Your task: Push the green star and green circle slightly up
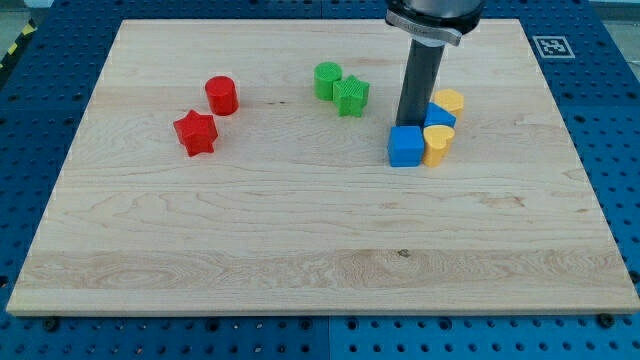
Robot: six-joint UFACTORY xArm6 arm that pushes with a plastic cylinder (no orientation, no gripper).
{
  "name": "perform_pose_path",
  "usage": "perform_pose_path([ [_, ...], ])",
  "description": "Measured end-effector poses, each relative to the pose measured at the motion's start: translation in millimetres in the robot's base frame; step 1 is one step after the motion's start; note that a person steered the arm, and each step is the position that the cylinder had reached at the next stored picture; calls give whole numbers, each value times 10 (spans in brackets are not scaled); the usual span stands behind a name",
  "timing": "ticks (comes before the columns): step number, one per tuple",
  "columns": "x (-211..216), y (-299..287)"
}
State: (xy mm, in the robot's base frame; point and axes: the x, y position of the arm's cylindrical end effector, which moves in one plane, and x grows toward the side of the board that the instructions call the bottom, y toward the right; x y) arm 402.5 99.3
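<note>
Green star and green circle touch, left of my tip, which grasps nothing, behind the blue cube. Light, rigid, slippery-looking: push their lower faces together.

A red cylinder sits at the board's left, with a red star just below and to its left. At the right, a blue cube touches a yellow heart; behind them lie another blue block and a yellow hexagon. The wooden board rests on a blue pegboard.
</note>
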Motion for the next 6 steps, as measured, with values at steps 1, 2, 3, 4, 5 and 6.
perform_pose_path([
  [1, -12, -284],
  [2, -122, -478],
  [3, -331, -615],
  [4, -569, -774],
  [5, -656, -967],
  [6, -655, -1486],
])
